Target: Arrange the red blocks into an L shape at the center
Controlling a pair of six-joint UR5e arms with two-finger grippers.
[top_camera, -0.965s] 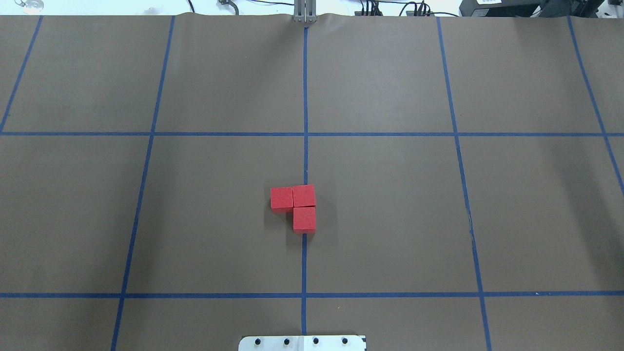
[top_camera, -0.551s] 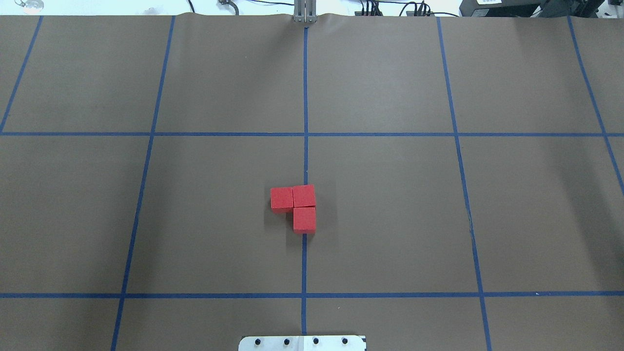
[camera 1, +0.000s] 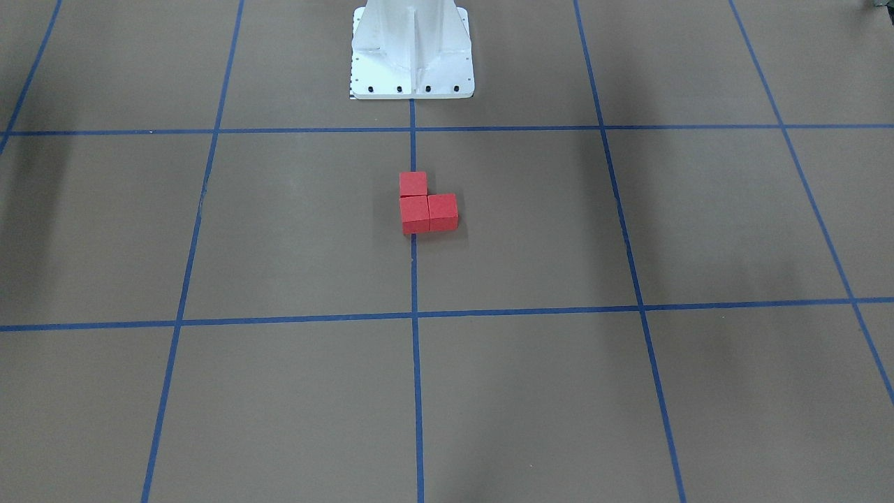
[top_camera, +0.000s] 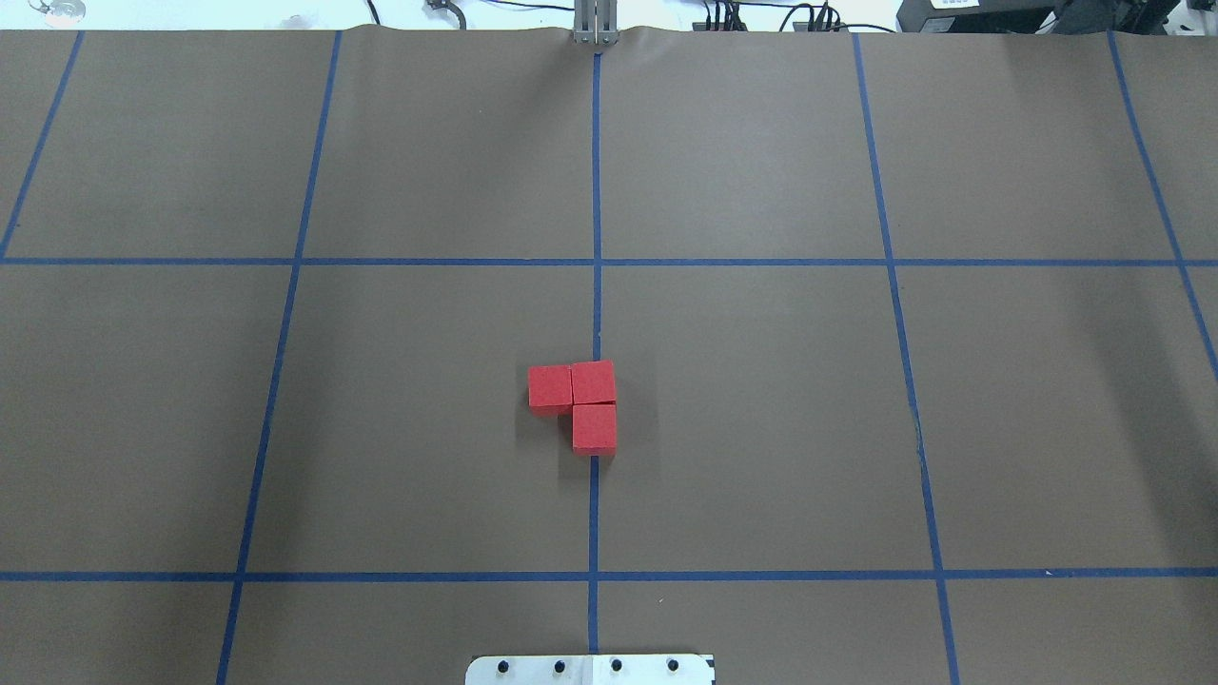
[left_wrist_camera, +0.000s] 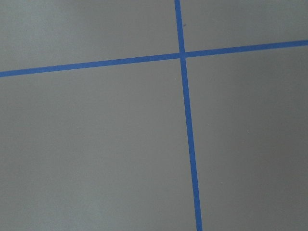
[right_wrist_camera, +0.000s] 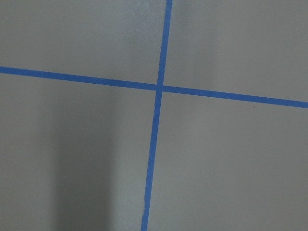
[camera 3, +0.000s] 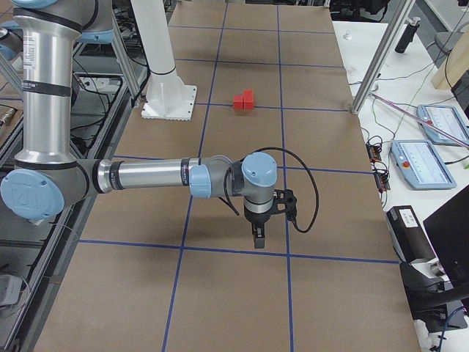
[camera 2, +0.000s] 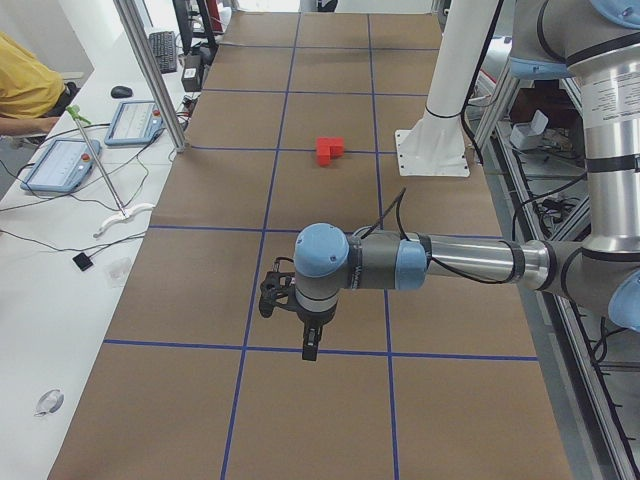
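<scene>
The red blocks (top_camera: 593, 383) touch in an L at the center (top_camera: 596, 323); a low sweep could scatter them. Whether the jaws are apart, I cannot tell.

red blocks (top_camera: 582, 402) touching (L-shaped), on center (top_camera: 595, 314)

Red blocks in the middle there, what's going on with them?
Nothing is handling them at this moment. Three red blocks sit touching in an L shape on the middle blue line. Both robot arms are off to the sides, with the left hand and the right hand each hanging over brown mat far from the blocks. The job looks finished.
</scene>
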